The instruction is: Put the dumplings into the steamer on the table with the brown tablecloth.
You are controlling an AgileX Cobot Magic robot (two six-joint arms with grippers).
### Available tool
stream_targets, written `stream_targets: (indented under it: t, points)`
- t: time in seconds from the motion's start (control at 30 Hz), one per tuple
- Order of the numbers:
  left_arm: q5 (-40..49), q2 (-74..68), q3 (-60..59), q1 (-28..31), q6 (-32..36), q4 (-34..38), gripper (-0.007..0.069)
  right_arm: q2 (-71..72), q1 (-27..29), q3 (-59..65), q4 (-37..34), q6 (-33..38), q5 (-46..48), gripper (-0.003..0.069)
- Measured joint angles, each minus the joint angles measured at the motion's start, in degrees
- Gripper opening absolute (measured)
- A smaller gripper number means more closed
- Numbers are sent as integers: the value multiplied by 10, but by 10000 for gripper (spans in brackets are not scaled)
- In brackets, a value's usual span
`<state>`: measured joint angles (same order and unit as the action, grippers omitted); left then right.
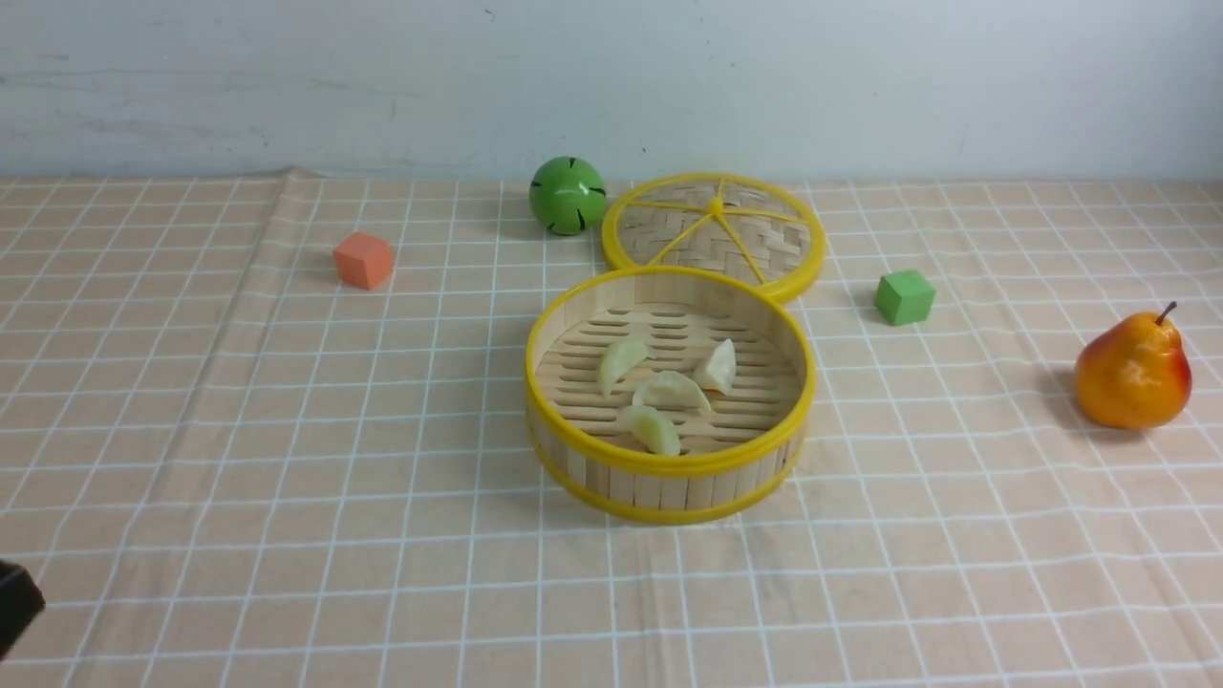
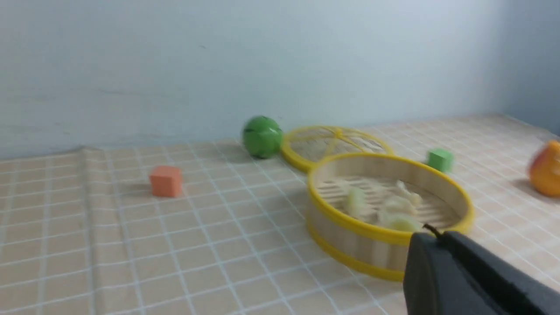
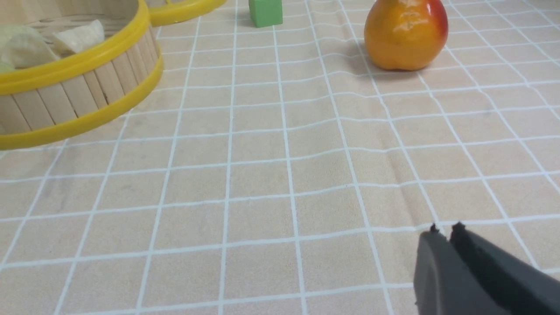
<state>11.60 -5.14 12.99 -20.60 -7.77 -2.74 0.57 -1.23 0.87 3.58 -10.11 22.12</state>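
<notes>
The steamer [image 1: 669,468] stands at the middle of the table on the brown tablecloth [image 1: 287,497]. Several dumplings lie on its slotted floor, among them one at the left [image 1: 619,364], one at the right [image 1: 717,367] and one at the front [image 1: 654,429]. The steamer also shows in the left wrist view [image 2: 350,245] and in the right wrist view [image 3: 78,92]. My left gripper [image 2: 431,234] is shut and empty, raised at the near left; a dark part of it shows in the front view [image 1: 14,602]. My right gripper [image 3: 445,231] is shut and empty above bare cloth, out of the front view.
The flat woven lid [image 1: 715,234] lies behind the steamer, a green ball [image 1: 568,195] to its left. An orange cube [image 1: 363,260] sits at the far left, a green cube [image 1: 904,296] at the right, and an orange pear [image 1: 1133,373] at the far right.
</notes>
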Motion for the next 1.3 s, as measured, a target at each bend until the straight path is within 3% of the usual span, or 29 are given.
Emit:
stream_targets:
  t: [0.2, 0.4, 0.63, 1.3]
  points:
    - [-51, 41, -90, 163, 1, 40, -14, 0, 0, 0, -1, 0, 0, 42]
    - [-16, 57, -142, 244, 2, 55, -14, 0, 0, 0, -1, 0, 0, 50]
    - [84, 57, -146, 228, 2, 38, -14, 0, 0, 0, -1, 0, 0, 59]
    - [102, 57, -146, 225, 3, 38, -14, 0, 0, 0, -1, 0, 0, 85]
